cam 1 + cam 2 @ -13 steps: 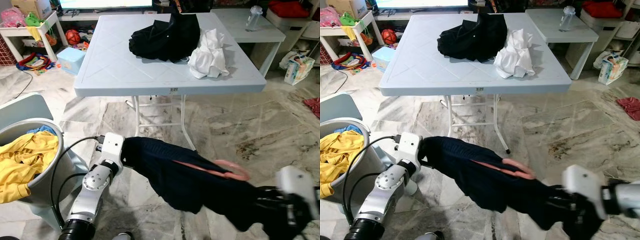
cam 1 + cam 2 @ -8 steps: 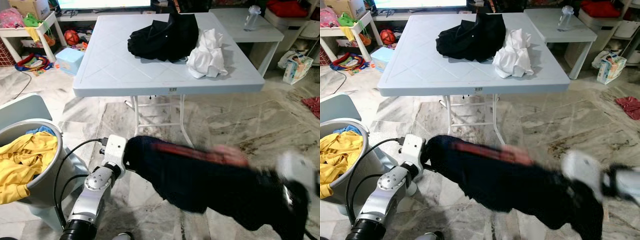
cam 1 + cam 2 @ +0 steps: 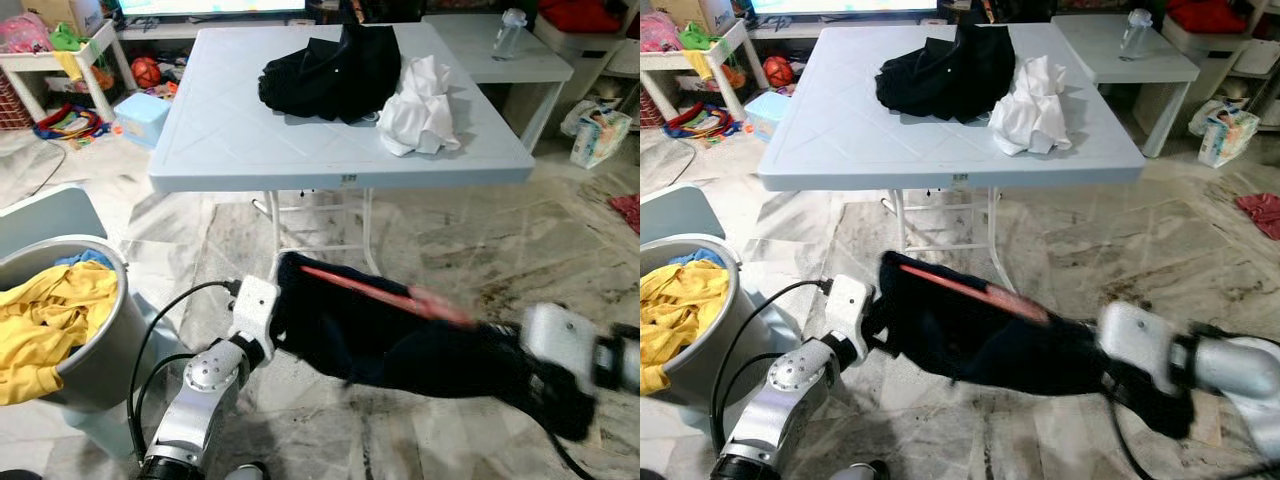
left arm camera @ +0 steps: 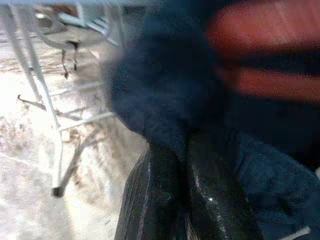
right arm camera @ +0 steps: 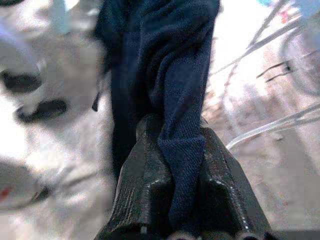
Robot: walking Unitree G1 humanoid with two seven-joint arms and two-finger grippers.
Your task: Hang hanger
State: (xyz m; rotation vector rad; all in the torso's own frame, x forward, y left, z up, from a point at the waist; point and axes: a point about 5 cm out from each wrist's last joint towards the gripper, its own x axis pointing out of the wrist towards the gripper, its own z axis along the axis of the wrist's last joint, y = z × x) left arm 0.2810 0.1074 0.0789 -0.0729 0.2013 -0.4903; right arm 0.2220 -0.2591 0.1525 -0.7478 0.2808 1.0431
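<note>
Two claws, left claw (image 4: 182,165) and right claw (image 5: 177,170), clamped on soft navy knit garment (image 3: 400,340) over slim red hanger (image 3: 385,292).

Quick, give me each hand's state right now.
Left hand: closed on the dark navy garment.
Right hand: closed on the same garment's other end.

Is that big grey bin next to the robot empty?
No, the grey bin at the robot's left holds a crumpled yellow cloth, with a bit of blue fabric showing behind it.
</note>
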